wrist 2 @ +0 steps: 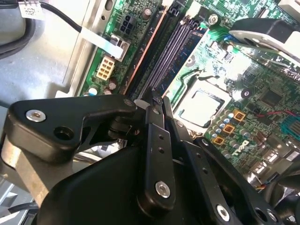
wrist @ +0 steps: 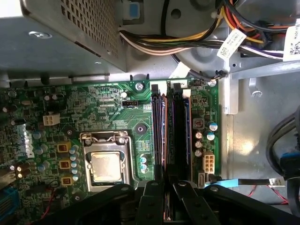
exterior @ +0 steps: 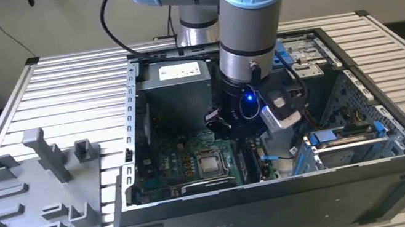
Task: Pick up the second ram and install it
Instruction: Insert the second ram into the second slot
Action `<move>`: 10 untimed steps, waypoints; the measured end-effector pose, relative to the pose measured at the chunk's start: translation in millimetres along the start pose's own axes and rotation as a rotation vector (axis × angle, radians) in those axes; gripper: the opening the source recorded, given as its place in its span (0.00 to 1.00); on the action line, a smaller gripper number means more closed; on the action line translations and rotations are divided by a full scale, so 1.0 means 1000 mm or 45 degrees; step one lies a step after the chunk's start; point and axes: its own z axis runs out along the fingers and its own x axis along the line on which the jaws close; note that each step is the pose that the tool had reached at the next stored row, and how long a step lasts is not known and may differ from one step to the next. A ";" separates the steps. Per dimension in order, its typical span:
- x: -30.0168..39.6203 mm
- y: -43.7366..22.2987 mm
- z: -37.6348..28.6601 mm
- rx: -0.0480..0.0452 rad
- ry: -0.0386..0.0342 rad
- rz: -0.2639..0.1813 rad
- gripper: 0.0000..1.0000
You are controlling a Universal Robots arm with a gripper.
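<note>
Ram (wrist: 164, 140) stands on edge inside the case (exterior: 284, 199), a thin dark stick with a copper-toned edge that passes between the fingertips of the hand (wrist: 164, 190); the hand is narrowed onto it and appears to hold it. Its long axis runs straight out from the hand, parallel to the slots (wrist: 179, 136) on the board (wrist: 108, 108) and just beside the socket (wrist: 105, 164), so stick and slot look lined up; whether it is seated cannot be told. The arm (exterior: 250, 30) reaches down into the case, well apart from the tray (exterior: 26, 201) on the desk (exterior: 55, 83).
</note>
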 end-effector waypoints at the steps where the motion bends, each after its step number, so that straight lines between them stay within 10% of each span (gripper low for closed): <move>1: 0.0000 -0.0001 0.0002 0.000 -0.0001 0.000 0.14; 10: -0.0002 -0.0014 0.0025 0.000 0.0000 0.000 0.14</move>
